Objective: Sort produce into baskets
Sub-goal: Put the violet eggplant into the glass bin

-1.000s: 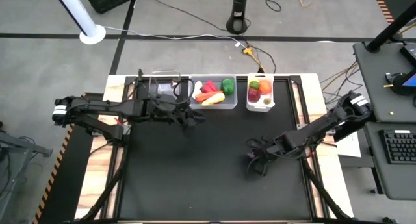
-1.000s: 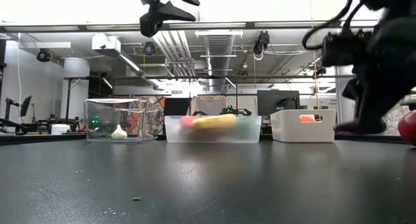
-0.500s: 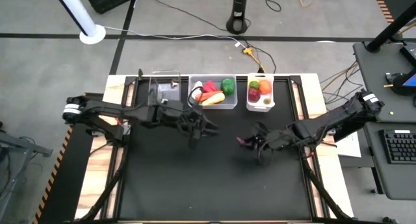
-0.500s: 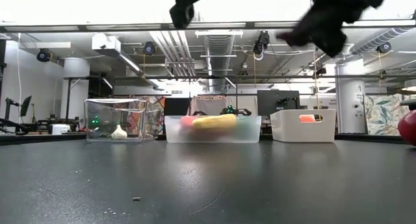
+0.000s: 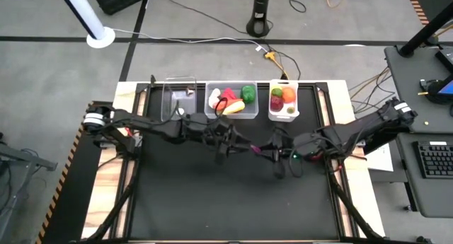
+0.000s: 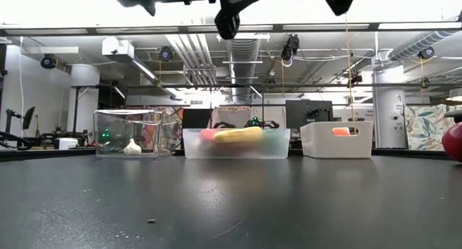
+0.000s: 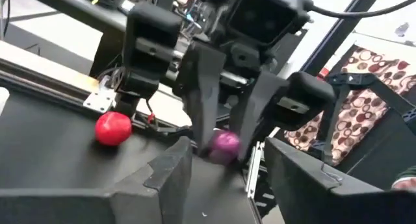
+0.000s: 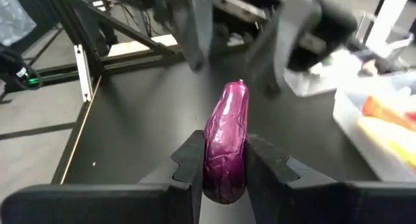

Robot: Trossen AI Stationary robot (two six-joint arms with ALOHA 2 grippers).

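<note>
Your right gripper (image 8: 221, 169) pinches the purple eggplant (image 8: 225, 141) so your open, empty left gripper (image 7: 221, 165) can take it.

Red produce (image 6: 454, 142) cut by frame edge, perhaps apple.

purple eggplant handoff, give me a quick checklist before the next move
1. Right gripper shut on the purple eggplant: ok.
2. Left gripper open to receive: ok, fingers stand apart.
3. Eggplant lined up with the left gripper's gap: ok in the left wrist view.
4. Left fingers already around the eggplant: cannot tell.
5. Wider clear bin has room: ok, produce fills only part.
6. Red fruit left on the table: not ok, not yet sorted.
</note>
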